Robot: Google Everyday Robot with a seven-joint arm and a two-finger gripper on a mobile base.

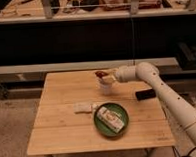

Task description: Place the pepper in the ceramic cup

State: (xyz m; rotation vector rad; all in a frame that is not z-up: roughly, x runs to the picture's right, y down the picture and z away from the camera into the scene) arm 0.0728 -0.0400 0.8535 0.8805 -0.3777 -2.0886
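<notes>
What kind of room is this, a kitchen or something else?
Probably a lab or workshop, not a kitchen: a bare wooden table on speckled floor, cluttered workbenches behind, and a white robot arm's gripper releasing a dark red pepper over a small white cup.

Single view only, looking down from above and in front at the light wooden rectangular table, near edge low in frame. Faces toward dark shelving beyond. Set back enough to take in the whole tabletop and surrounding floor. White jointed arm enters from lower right, its gripper sitting over the small white-grey ceramic cup near the far edge.
</notes>
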